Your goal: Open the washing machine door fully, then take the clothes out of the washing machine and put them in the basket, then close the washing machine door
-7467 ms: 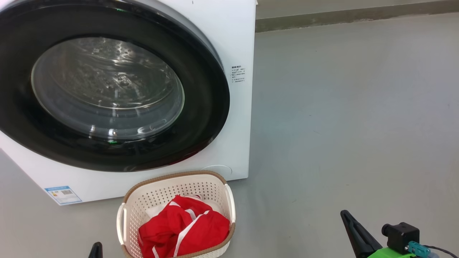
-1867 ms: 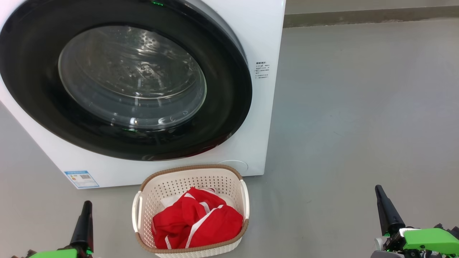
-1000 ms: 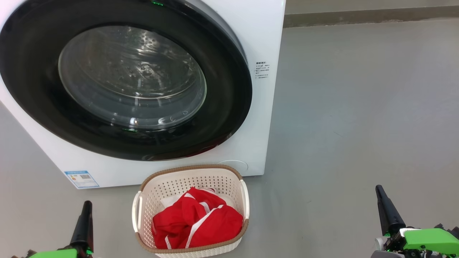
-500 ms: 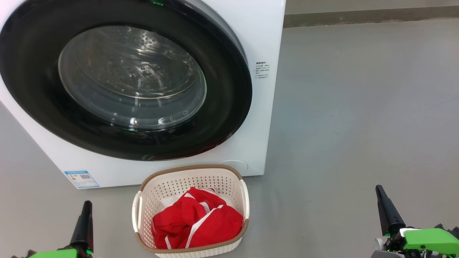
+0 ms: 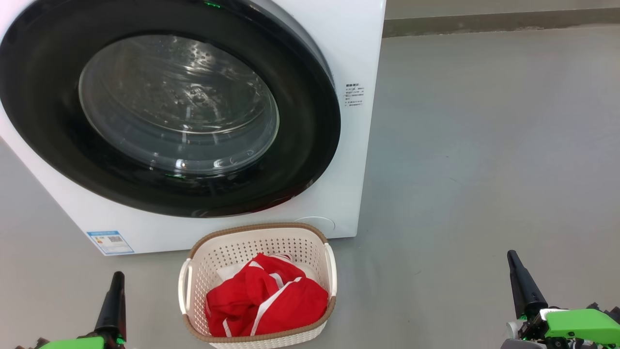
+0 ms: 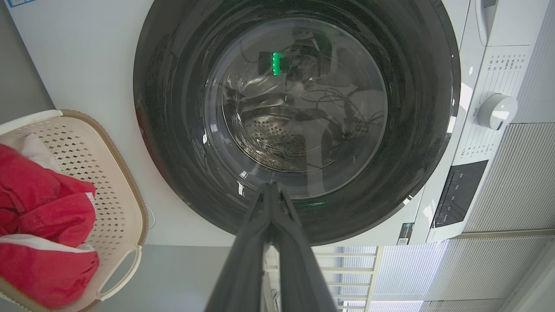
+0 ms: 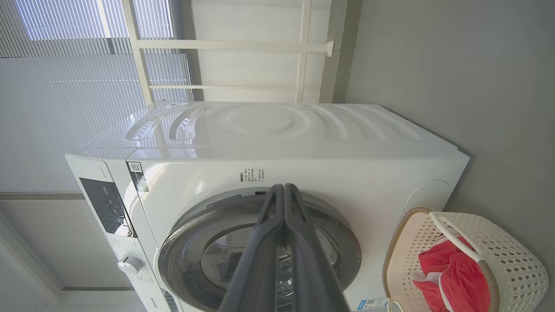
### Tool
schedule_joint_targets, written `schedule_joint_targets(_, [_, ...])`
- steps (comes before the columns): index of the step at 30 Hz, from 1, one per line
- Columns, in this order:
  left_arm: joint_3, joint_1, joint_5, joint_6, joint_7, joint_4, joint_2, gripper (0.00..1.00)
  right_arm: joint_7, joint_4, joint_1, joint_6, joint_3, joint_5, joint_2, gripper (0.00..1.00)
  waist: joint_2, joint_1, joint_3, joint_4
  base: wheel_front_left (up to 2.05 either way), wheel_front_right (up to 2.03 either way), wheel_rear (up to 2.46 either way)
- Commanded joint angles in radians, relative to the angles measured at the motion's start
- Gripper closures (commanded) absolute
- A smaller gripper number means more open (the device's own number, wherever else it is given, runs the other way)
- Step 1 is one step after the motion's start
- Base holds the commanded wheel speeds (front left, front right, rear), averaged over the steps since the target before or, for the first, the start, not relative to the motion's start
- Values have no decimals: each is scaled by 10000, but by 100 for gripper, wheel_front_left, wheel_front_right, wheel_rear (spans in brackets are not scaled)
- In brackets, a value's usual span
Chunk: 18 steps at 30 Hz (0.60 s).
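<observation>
Two claws show, one on each arm, and both are clenched with nothing between their fingers. In the head view the left claw [image 5: 116, 281] points up from the lower left corner and the right claw [image 5: 513, 261] from the lower right. Each is over bare grey floor [image 5: 484, 145], well apart from everything else. In both wrist views the two dark fingers lie pressed together along their length.

One washing machine [image 5: 361, 43] stands on the floor, white and front-loading. Its single round washing machine door [image 5: 310, 145] is shut flat against the front, black rim around clear glass. Two stickers show on the front: one blue label [image 5: 110, 241] at the lower left and one small printed sticker [image 5: 354, 94] just right of the door. The left wrist view shows one round knob [image 6: 496, 112] on the control panel.

One basket [image 5: 232, 252] sits on the floor just in front of the machine, below the door, with two handles [image 5: 331, 269], one on each side. The clothes [image 5: 271, 300] lie inside it as one red heap with white stripes, some white fabric showing behind.
</observation>
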Motion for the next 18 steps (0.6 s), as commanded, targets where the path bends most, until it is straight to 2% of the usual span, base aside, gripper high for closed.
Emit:
schedule_joint_targets(1, [325,-387,-35,-35,71,-196,160,100,81,-300,-411,-11,236,-19,-16,100,0,0,0,0,0,0,0])
schedule_joint_targets(18, [324,-387,-36,-35,71,-196,160,100,85,-300,-412,-11,230,-23,-13,100,0,0,0,0,0,0,0])
